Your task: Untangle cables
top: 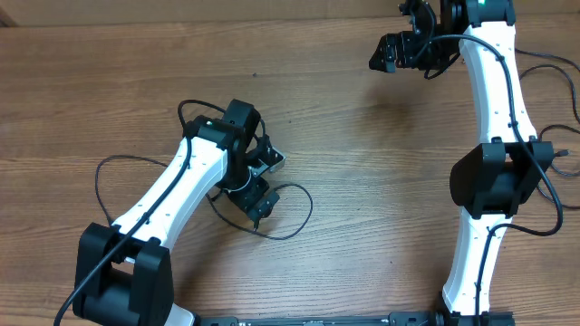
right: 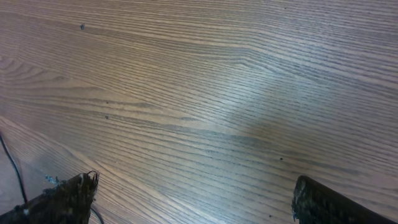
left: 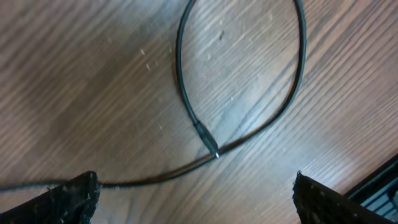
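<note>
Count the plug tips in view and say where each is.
1. The plug tip lies on the table ahead of the left gripper, its end meeting a cable strand. More may be hidden under the left arm.

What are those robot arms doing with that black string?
They are meant to untangle it. The left gripper hovers wide open just above a thin black cable that lies in a loop on the wooden table. The cable's slim plug tip rests against another stretch of the cord. The right gripper is open too, off over bare wood at the far side. Neither one holds anything yet.
</note>
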Robot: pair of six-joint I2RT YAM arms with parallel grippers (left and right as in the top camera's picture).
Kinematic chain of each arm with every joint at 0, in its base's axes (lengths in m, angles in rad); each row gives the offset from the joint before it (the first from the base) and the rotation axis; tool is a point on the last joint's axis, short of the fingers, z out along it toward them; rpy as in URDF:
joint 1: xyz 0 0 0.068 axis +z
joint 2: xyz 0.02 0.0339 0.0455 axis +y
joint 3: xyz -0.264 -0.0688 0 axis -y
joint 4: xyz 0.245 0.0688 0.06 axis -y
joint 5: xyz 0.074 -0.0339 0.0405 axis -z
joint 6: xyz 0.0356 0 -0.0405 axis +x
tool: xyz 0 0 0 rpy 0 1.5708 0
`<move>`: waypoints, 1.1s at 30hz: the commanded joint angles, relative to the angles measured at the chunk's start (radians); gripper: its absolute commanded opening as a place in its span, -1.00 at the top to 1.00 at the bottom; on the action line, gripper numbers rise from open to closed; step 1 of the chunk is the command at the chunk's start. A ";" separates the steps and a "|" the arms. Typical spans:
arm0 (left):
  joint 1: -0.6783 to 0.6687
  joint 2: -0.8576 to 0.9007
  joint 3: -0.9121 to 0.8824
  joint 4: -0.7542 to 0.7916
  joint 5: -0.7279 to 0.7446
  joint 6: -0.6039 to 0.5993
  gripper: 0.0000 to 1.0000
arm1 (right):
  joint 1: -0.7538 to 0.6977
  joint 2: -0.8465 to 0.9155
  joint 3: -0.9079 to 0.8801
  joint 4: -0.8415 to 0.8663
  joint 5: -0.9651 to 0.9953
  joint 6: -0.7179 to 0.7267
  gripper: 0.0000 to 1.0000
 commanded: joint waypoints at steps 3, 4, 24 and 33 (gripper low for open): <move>0.002 -0.005 -0.010 0.023 0.058 0.064 -1.00 | -0.003 -0.035 0.020 0.006 -0.002 -0.008 -1.00; 0.002 -0.005 -0.010 0.025 0.058 0.086 -0.99 | -0.003 -0.035 0.020 0.006 -0.002 -0.008 -1.00; 0.001 -0.005 -0.129 0.207 0.073 0.167 -1.00 | -0.003 -0.035 0.020 0.022 -0.002 -0.008 -1.00; 0.000 -0.005 -0.176 0.299 0.067 -0.010 -1.00 | -0.003 -0.035 0.020 0.021 -0.002 -0.007 -1.00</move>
